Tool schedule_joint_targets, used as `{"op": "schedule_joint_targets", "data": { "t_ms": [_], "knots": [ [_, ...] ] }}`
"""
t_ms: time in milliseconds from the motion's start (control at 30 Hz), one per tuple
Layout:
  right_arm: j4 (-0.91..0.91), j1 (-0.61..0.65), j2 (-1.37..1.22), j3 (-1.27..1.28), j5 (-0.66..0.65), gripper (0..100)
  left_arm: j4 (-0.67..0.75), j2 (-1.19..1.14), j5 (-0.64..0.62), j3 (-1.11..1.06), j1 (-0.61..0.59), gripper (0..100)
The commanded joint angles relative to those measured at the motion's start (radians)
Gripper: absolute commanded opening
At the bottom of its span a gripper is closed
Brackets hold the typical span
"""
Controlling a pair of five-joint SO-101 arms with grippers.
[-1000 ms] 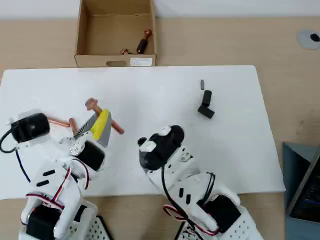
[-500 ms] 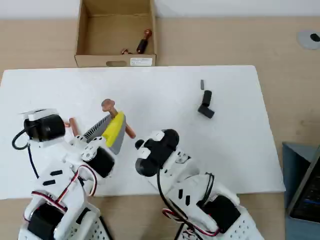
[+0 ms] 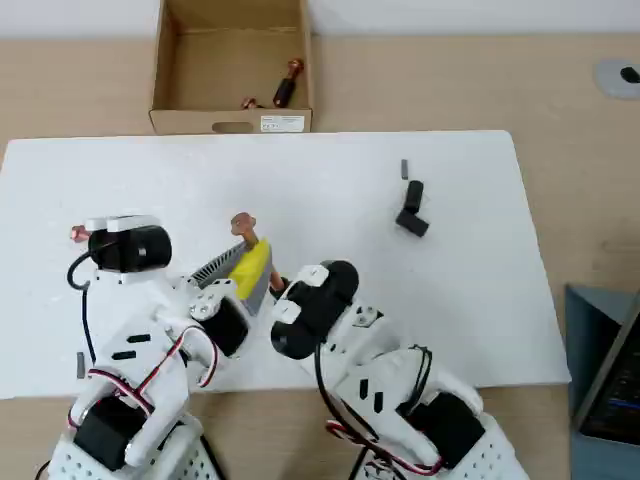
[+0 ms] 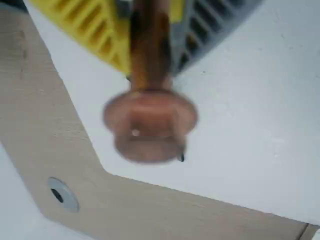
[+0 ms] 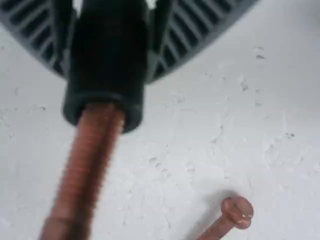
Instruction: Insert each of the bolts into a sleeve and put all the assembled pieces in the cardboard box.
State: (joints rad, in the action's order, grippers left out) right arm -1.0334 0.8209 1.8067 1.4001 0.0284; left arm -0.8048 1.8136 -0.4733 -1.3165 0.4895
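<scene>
The left gripper (image 3: 248, 258), one finger yellow and the other grey, was clamped tight on the shank of a copper bolt (image 4: 149, 117). The bolt's flanged head stood out past the fingertips and pointed toward the far edge of the white board (image 3: 330, 170). The right gripper (image 5: 107, 45) sat just beside it, in the near half of the board and left of its middle. Its ribbed grey fingers were pressed against both sides of a black sleeve (image 5: 105, 75), with no gap to be seen. In the right wrist view the bolt's threaded end ran up to the sleeve's open mouth and its tip was lost inside the rim; how deep it went could not be told.

A loose bolt (image 5: 234, 212) lay flat on the board beyond the held sleeve, apart from it. In the high view a copper end (image 3: 78, 233) peeked out beside the left arm's camera, close to the board's left edge; whether it was that same bolt could not be told.

Two spare sleeves (image 3: 412, 194) lay touching each other in the far right part of the board, with a small dark sliver (image 3: 404, 169) just beyond them.

The cardboard box (image 3: 190, 122) stood on the wooden worktop (image 3: 430, 85) against the board's far edge, toward the left. One assembled piece (image 3: 286, 88) lay in the box's near right corner
</scene>
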Motion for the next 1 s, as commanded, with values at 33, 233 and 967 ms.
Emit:
{"op": "schedule_joint_targets", "data": {
  "t_ms": [33,233,967],
  "knots": [
    [0.028,0.012,0.111,-0.085,-0.009,0.9,0.028,0.010,0.002,-0.002,-0.005,0],
    [0.028,0.010,0.111,-0.087,-0.009,0.9,0.020,0.012,-0.003,-0.026,0.029,0],
    [0.028,0.005,0.111,-0.085,-0.009,0.9,-0.229,0.012,0.066,0.002,0.123,0]
  ]
}}
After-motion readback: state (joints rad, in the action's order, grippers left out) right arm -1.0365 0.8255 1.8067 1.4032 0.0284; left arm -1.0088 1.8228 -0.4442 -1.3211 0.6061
